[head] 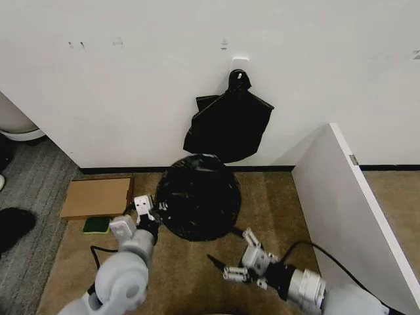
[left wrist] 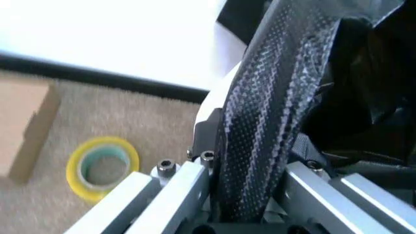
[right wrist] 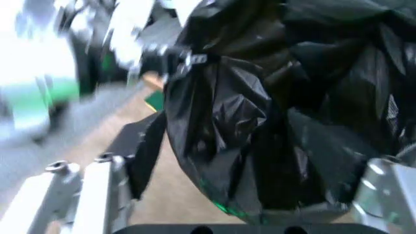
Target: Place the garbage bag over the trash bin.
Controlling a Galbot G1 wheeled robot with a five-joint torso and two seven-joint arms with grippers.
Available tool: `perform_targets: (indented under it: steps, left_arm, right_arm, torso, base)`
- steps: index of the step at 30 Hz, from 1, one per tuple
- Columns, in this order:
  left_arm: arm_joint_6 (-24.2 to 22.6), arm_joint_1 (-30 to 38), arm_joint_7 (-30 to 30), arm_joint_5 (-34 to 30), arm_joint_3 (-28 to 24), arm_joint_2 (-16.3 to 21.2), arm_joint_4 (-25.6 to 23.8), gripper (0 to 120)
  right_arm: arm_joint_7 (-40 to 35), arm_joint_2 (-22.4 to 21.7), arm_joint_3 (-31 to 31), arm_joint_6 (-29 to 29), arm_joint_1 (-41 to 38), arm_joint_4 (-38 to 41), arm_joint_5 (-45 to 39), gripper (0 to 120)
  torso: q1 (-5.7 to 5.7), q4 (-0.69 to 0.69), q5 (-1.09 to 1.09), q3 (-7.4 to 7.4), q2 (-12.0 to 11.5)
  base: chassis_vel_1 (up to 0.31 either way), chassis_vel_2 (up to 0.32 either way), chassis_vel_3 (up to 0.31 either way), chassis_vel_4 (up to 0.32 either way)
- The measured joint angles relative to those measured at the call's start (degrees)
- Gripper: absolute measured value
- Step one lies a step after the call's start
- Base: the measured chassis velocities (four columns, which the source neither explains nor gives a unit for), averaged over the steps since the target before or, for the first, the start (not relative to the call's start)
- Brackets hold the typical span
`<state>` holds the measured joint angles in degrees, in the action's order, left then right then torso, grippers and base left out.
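The garbage bag point(head: 197, 197) is a glossy, wrinkled black film draped over the trash bin, which it hides in the head view. A pale sliver of the trash bin point(left wrist: 226, 90) shows beside the film in the left wrist view. My left gripper point(head: 152, 211) is at the bag's left edge, shut on the film point(left wrist: 364, 73). My right gripper point(head: 236, 252) is at the bag's near right edge, open. In the right wrist view, bunched bag film point(right wrist: 260, 112) hangs between the spread jaws.
A flat black bundle point(head: 230, 125) hangs on the wall behind the bin. Brown cardboard point(head: 98, 197) and a green pad point(head: 96, 225) lie to the left on the carpet. A yellow tape roll point(left wrist: 104, 165) sits nearby. A white partition point(head: 348, 203) stands on the right.
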<state>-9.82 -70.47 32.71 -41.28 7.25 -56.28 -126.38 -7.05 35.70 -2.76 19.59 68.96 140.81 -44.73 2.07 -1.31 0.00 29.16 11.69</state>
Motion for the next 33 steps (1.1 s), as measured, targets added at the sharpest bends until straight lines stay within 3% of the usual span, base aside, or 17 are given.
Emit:
perform_targets:
  steps: [4,8,13,15,18,21,23,26,33]
  left_arm:
    - [1.69,-1.55,-1.79,6.25,-0.75,-0.41,0.28,0]
    - [2.77,-2.65,-2.83,10.05,-1.41,-1.29,0.58,0]
    - [4.11,-3.33,-4.43,12.42,-1.1,-0.99,1.38,0]
    - [5.23,-3.62,-5.47,13.78,-0.75,-0.66,1.91,0]
    - [8.96,-4.41,-7.61,16.91,0.16,0.18,3.48,0]
    - [15.4,-5.83,-10.62,20.06,1.12,1.09,4.85,0]
    - [15.4,-5.83,-10.62,20.06,1.12,1.09,4.85,0]
    - [20.77,-6.44,-14.02,21.15,1.54,1.52,5.61,0]
    - [23.82,-6.28,-15.78,21.31,1.62,1.72,6.28,0]
  right_arm:
    - [-3.53,0.81,0.05,2.7,-1.59,1.09,-7.61,58]
    - [-3.6,1.2,0.01,3.76,-1.57,1.09,-6.37,39]
    - [-0.18,0.76,-1.86,2.6,-1.36,1.19,-5.78,29]
    - [1.63,0.46,-2.69,1.44,-1.38,1.32,-5.7,32]
    - [5.19,-0.16,-4.59,-1.93,-2.57,1.38,-6.02,45]
    - [7.93,-0.67,-7.64,-5.02,-4.74,-0.55,-6.7,58]
    - [7.93,-0.67,-7.64,-5.02,-4.74,-0.55,-6.7,58]
    - [9.95,-2.12,-12.57,-6.76,-5.89,-3.91,-8.44,75]
    - [11.64,-3.63,-17.97,-7.01,-5.97,-8.06,-13.42,97]
  torso:
    - [0.0,0.0,0.0,0.0,0.0]
    - [0.0,-0.02,0.0,0.0,0.0]
    - [0.0,-0.02,0.0,0.0,0.0]
    - [0.0,-0.02,0.0,0.0,0.0]
    - [0.0,-0.02,0.0,0.0,0.0]
    - [0.0,0.01,0.0,0.0,0.0]
    - [0.0,0.01,0.0,0.0,0.0]
    - [0.0,-0.01,0.0,0.0,0.0]
    - [0.0,-0.01,0.01,0.0,0.0]
  base:
    - [0.0,0.0,0.0,0.0]
    - [0.0,0.0,0.0,0.0]
    - [0.0,0.0,0.0,0.0]
    - [0.0,0.0,0.0,0.0]
    - [0.0,0.0,0.0,0.0]
    - [0.0,0.0,0.0,0.0]
    - [0.0,0.0,0.0,0.0]
    - [0.0,0.0,0.0,0.0]
    - [0.0,0.0,0.0,0.0]
